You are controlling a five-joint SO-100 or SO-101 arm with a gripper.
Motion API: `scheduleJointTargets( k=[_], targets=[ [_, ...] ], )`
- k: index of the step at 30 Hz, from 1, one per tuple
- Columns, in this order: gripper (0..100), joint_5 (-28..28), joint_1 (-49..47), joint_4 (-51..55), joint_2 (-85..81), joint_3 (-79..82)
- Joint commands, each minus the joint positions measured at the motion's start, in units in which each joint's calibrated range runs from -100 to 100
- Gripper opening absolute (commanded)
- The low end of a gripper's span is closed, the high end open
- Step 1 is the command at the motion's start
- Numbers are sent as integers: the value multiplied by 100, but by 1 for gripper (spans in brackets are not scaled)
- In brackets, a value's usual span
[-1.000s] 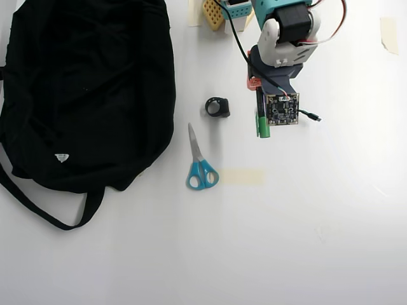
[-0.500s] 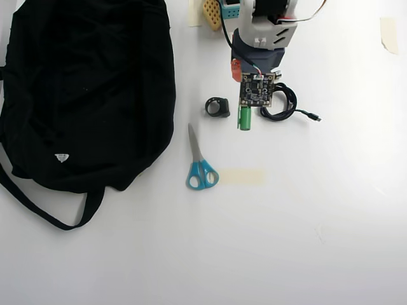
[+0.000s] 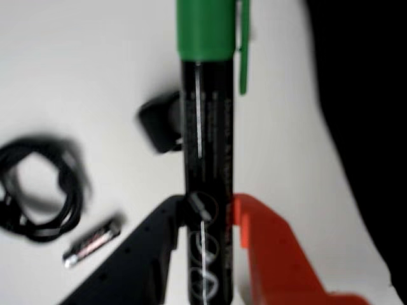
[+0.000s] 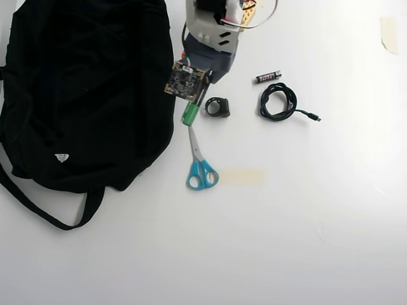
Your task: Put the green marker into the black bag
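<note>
The green marker (image 3: 206,127) has a black barrel with white print and a green cap, and it points away from the wrist camera. My gripper (image 3: 206,213) is shut on its barrel, black finger (image 3: 149,248) on the left and orange finger (image 3: 267,254) on the right. In the overhead view the gripper (image 4: 196,98) hangs above the table just off the right edge of the black bag (image 4: 82,95), with the marker's green cap (image 4: 189,115) sticking out below the wrist camera board. The bag (image 3: 362,127) fills the right side of the wrist view.
Blue-handled scissors (image 4: 200,162) lie just below the marker's cap. A small black ring-shaped object (image 4: 218,107) sits to its right. Farther right are a coiled black cable (image 4: 278,101) and an AAA battery (image 4: 268,76). Tape strip (image 4: 241,176) lies on the white table.
The arm has swung left with the marker in its grip, from right of the small black object to the bag's right edge. The cable and battery are now uncovered.
</note>
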Motion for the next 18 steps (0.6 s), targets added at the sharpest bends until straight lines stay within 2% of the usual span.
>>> scheduleJointTargets(
  k=[1, 10, 18],
  targets=[
    [2, -15, 640, -191, -236, -134],
    [2, -340, 2031, -415, -120, -107],
    [2, -346, 3497, -424, -112, -80]
  ],
)
